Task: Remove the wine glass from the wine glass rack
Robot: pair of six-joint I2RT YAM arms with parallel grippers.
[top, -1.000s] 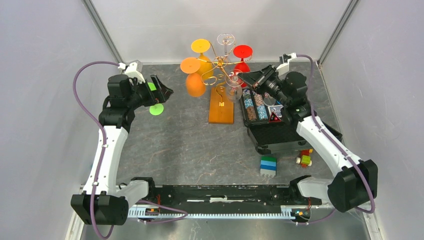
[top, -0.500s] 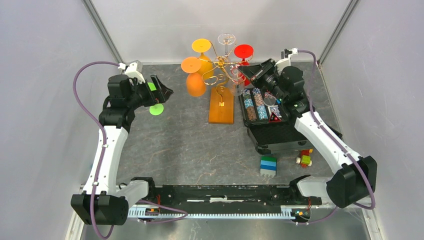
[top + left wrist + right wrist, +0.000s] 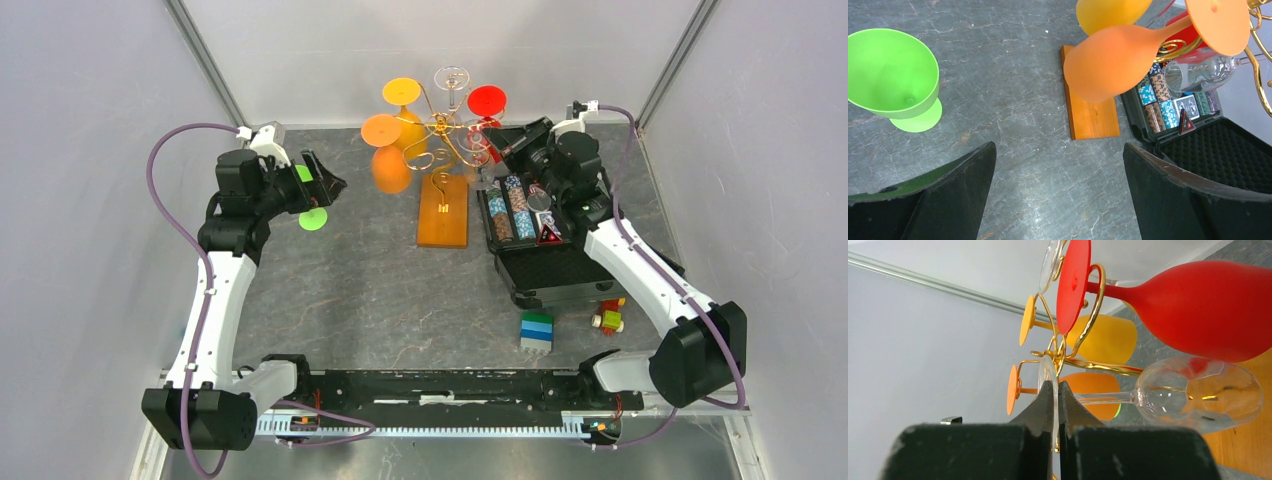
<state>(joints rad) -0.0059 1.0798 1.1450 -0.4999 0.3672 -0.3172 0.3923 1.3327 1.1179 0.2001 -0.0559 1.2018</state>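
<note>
Top external view, left to right: left gripper (image 3: 328, 186), centre-left, jaws wide, empty, near green glass (image 3: 311, 219); wine glass rack (image 3: 443, 212), upper centre; right gripper (image 3: 495, 150), pinched on the foot of clear wine glass (image 3: 1198, 395), at rack's right side.

We are looking at a wine glass rack (image 3: 443, 212) of gold wire on an orange-brown wooden base. We are also seeing an orange wine glass (image 3: 1108, 65), a yellow wine glass (image 3: 1108, 342), a red wine glass (image 3: 1208, 305) and a clear wine glass (image 3: 1198, 395). A lime-green wine glass (image 3: 893, 75) is standing out against the dark grey, pale-veined tabletop (image 3: 350, 280). Blue and brown poker chips (image 3: 1158, 95) are showing in a black case (image 3: 560, 270).
</note>
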